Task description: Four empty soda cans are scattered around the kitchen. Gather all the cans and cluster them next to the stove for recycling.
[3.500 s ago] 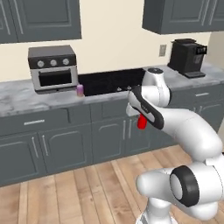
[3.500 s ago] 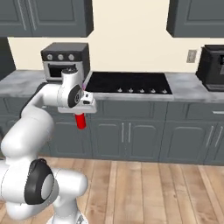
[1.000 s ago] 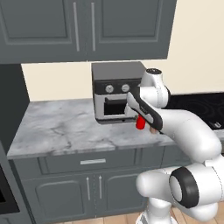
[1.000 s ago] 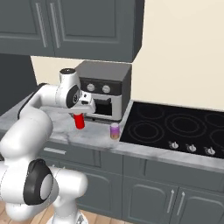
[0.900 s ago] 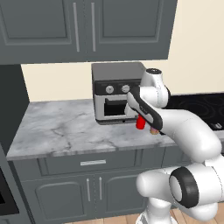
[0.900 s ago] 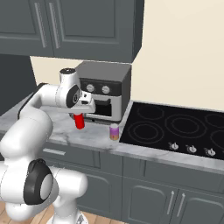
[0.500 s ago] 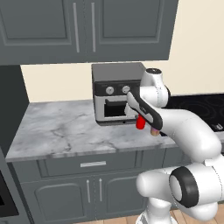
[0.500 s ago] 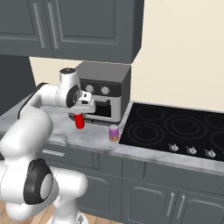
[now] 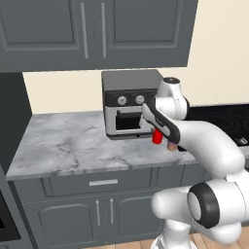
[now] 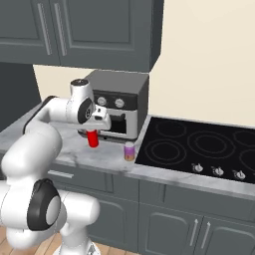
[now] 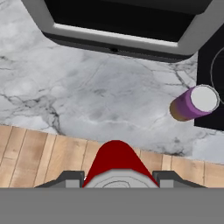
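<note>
My gripper [image 10: 93,132] is shut on a red soda can [image 10: 92,139], which hangs upright just above the front part of the marble counter [image 10: 67,149]. In the hand view the red can [image 11: 114,161] sits between the dark fingertips [image 11: 72,177], over the counter's front edge. A purplish-pink soda can [image 10: 129,151] stands on the counter to the right, close to the left edge of the black stove [image 10: 199,144]. The hand view shows this can [image 11: 192,103] beside the stove's edge [image 11: 211,65]. From the left base, the red can [image 9: 157,137] hangs in front of the toaster oven, and my arm hides most of the purplish-pink can [image 9: 171,146].
A grey toaster oven [image 10: 119,107] stands at the back of the counter, right behind the held can. Dark upper cabinets [image 10: 89,30] hang above. Bare marble [image 9: 68,143] stretches to the left of the toaster oven. Wooden floor [image 11: 39,157] lies below the counter edge.
The base has driven left and closer to the counter since the oldest frames. Over the last second the views barely shift, and the red can stays in my shut gripper.
</note>
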